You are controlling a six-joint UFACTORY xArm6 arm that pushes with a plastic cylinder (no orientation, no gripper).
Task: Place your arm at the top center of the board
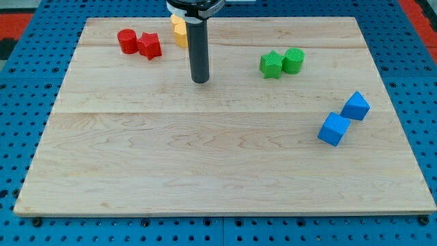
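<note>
My dark rod comes down from the view's top, and my tip (200, 80) rests on the wooden board (218, 164) a little left of centre in its upper part. A yellow block (179, 31) sits just behind the rod at the top edge, partly hidden by it. A red cylinder (126, 41) and a red star (149, 46) touch each other to the tip's upper left. A green star (271, 65) and a green cylinder (293, 61) touch each other to the tip's right.
A blue cube and a blue triangular block stand close together at the view's right. The board lies on a blue perforated table (20, 89).
</note>
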